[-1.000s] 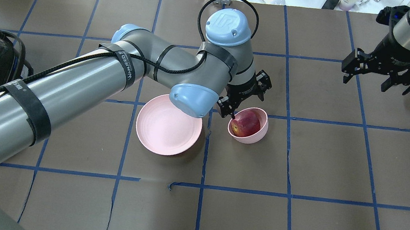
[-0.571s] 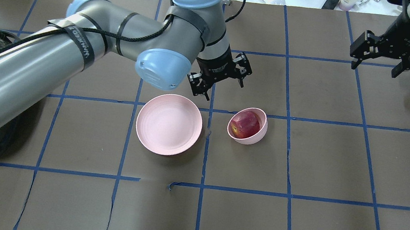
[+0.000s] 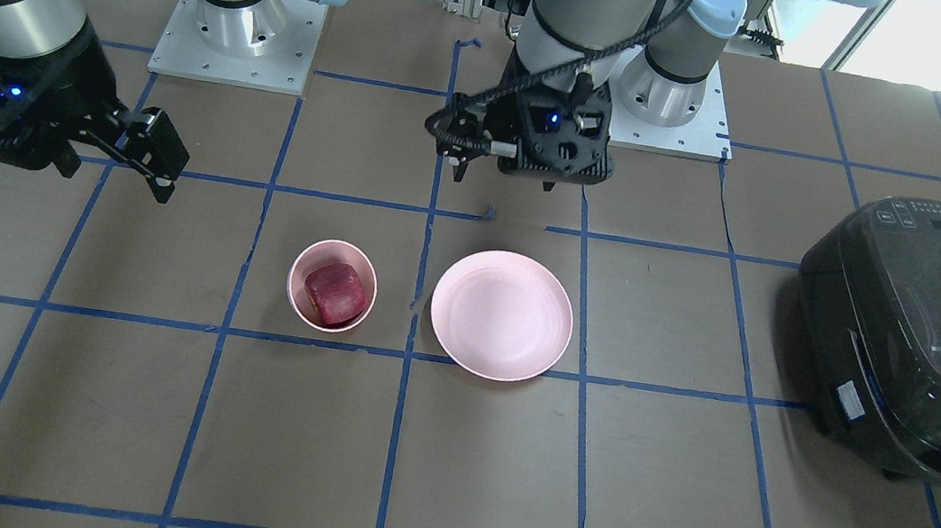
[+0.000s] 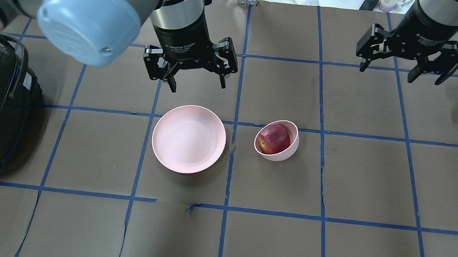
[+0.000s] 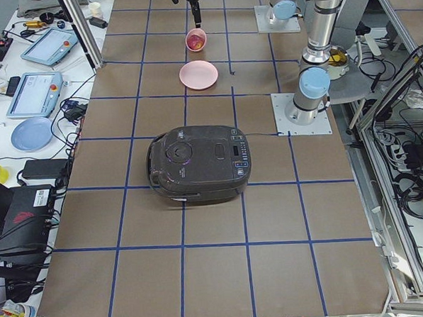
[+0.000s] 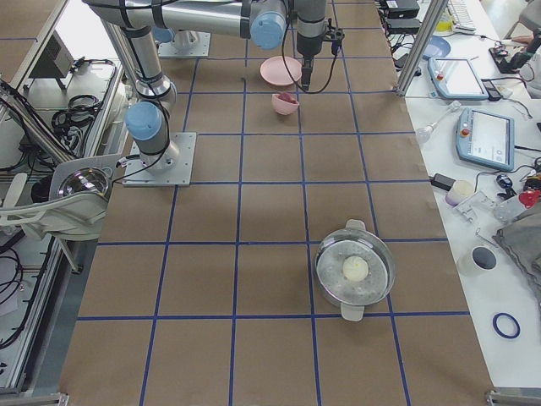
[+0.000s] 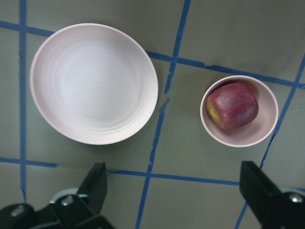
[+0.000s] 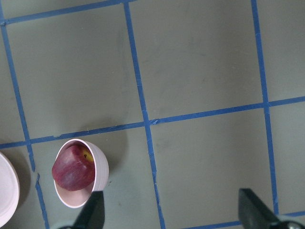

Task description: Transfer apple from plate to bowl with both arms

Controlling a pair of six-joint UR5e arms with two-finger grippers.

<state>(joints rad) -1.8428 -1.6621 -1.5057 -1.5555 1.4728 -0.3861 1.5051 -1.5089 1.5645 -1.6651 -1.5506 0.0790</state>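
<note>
Left end effector [image 4: 196, 84] empty; apple [image 4: 274, 138] apart, inside bowl [image 4: 285, 155].

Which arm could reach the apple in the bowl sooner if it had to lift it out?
Probably the left. The left arm's fingers, open, hang just beyond the plate beside the bowl holding the apple. The right arm's fingers, also open, hang clearly farther away.

Plate [image 8: 6, 189] mostly off right-wrist view
</note>
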